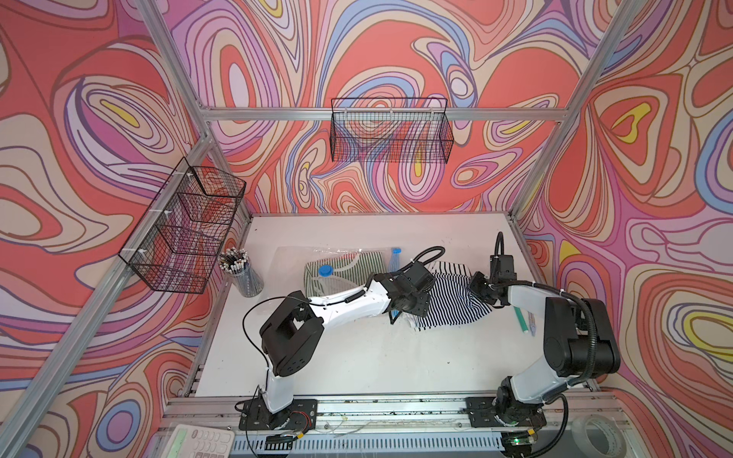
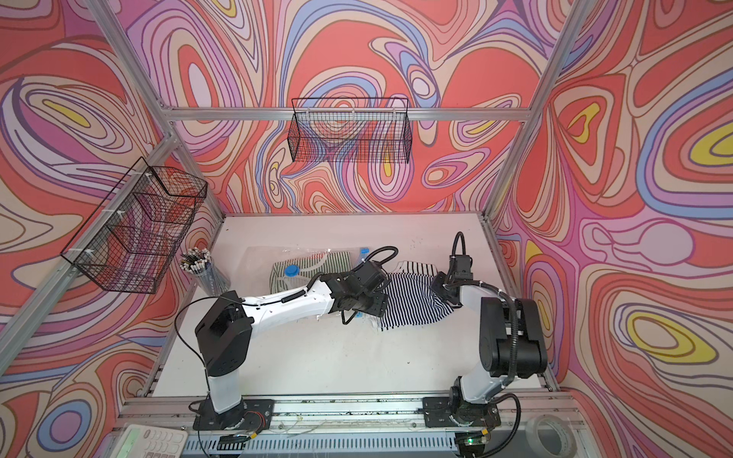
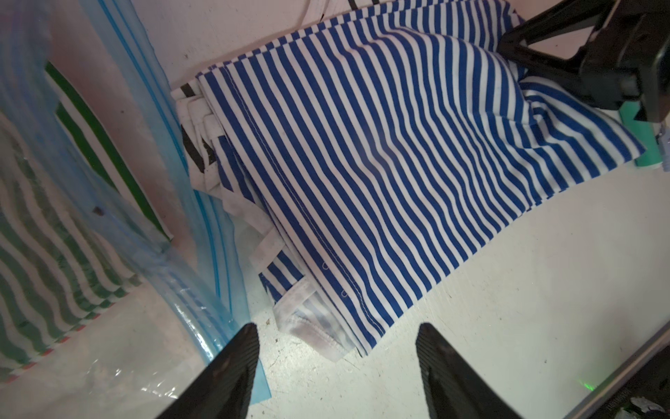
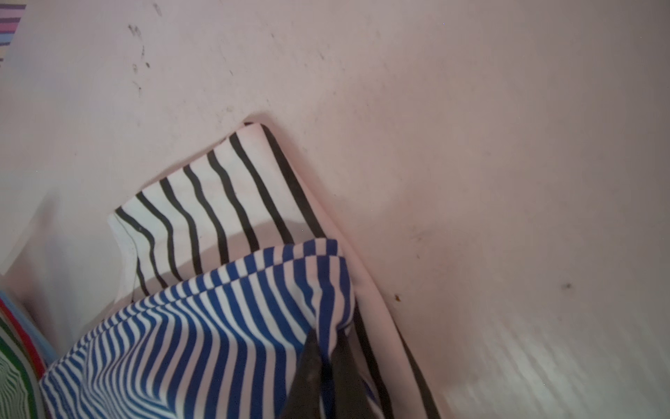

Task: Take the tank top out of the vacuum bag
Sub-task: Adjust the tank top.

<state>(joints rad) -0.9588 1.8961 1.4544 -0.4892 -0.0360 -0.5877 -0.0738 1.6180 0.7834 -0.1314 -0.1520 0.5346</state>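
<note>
The left arm (image 1: 345, 303) rises from its base at the near edge of the table (image 1: 357, 365), folds at a raised elbow and sends its white forearm out toward the table's middle, with the wrist tipped down. The left gripper (image 3: 337, 335) has its two fingers (image 3: 246, 348) standing well apart with nothing between them, at the crumpled hem of the blue-striped top (image 3: 380, 152) and just beside the zip strip (image 3: 214, 235). Whether the fingertips touch the table cannot be told. The right arm (image 1: 527, 293) stands at the near right corner, its dark elbow held high, and its forearm reaches in toward the table's middle from the right edge. The right gripper (image 4: 324, 342) is pinched together on a raised fold of the blue-striped top (image 4: 203, 326), which tents the cloth up around the fingers. The vacuum bag (image 1: 293, 257) lies flat toward the far edge, left of the middle. Its round blue valve cap (image 1: 326, 271) faces up, and a green-striped garment (image 1: 349, 263) lies inside it. In both top views the blue-striped top (image 2: 408, 301) lies wholly outside the bag, just past the zip strip (image 1: 395, 257) on the side toward the right edge. It is spread over a black-striped garment (image 4: 214, 203) whose corner shows from beneath it.
</note>
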